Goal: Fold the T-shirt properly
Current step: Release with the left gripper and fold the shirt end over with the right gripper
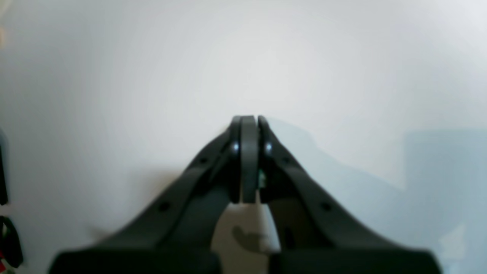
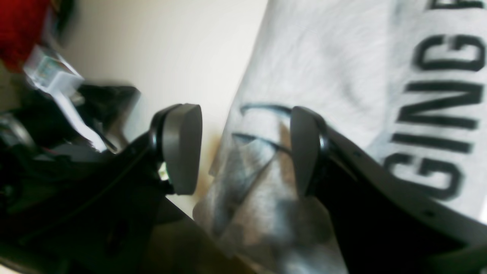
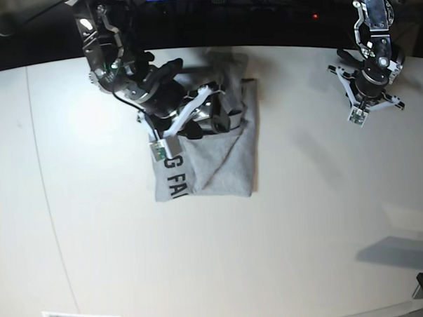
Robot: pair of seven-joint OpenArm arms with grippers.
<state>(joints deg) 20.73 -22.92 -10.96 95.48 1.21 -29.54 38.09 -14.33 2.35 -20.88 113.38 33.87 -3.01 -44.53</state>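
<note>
In the right wrist view, the right gripper (image 2: 245, 148) is standing wide, its two dark pads (image 2: 182, 148) spread well apart and closing on nothing, with a rumpled edge of the T-shirt (image 2: 323, 68) lying in the gap between them. Black block letters are running along the right side of that frame, and the pale surface (image 2: 171, 49) is showing at the upper centre. In the base view the grey T-shirt (image 3: 226, 165) is lying partly folded just left of centre in the upper half of the frame, one flap turned over diagonally, letters showing at its lower left corner. The right gripper (image 3: 203, 117) is hovering over its upper edge. Farther off, at the upper right, the left gripper (image 3: 366, 88) is hanging above the bare white surface (image 3: 305, 217), well apart from the shirt; in the left wrist view its fingers (image 1: 249, 152) are pressing together with nothing between them.
</note>
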